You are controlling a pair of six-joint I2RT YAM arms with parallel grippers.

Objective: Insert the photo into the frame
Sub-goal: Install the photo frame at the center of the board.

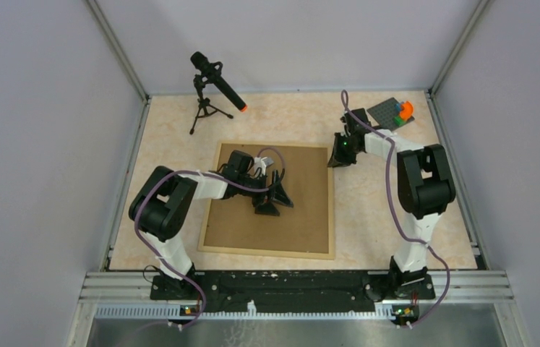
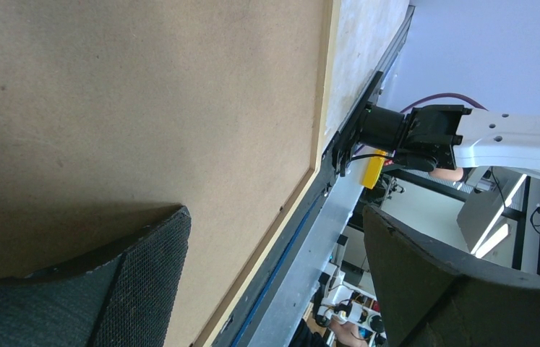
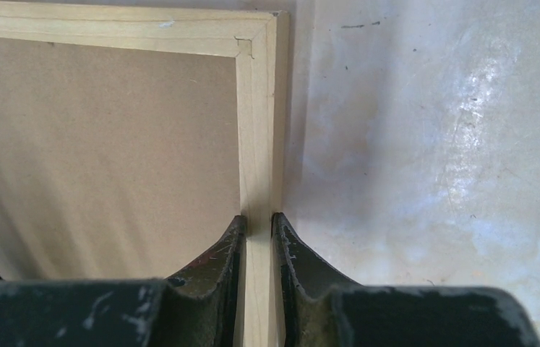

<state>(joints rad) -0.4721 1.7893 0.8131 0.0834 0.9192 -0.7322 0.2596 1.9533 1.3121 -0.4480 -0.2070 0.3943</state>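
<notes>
The frame (image 1: 267, 252), thin light wood strips, lies flat on the table with a plain brown backing board (image 1: 303, 210) filling it. My right gripper (image 1: 340, 155) sits at the frame's far right corner. In the right wrist view that gripper (image 3: 258, 220) is shut on the frame's right strip (image 3: 258, 130), one finger on each side. My left gripper (image 1: 274, 199) hovers over the board's middle, tilted; in the left wrist view it (image 2: 274, 210) is open with nothing between its fingers (image 2: 144, 275), above the board (image 2: 144, 94). The photo is out of view.
A black telescope on a small tripod (image 1: 212, 83) stands at the back left. A grey plate with coloured bricks (image 1: 397, 112) lies at the back right. Grey walls enclose the table on three sides, and a metal rail (image 1: 296, 282) runs along the near edge.
</notes>
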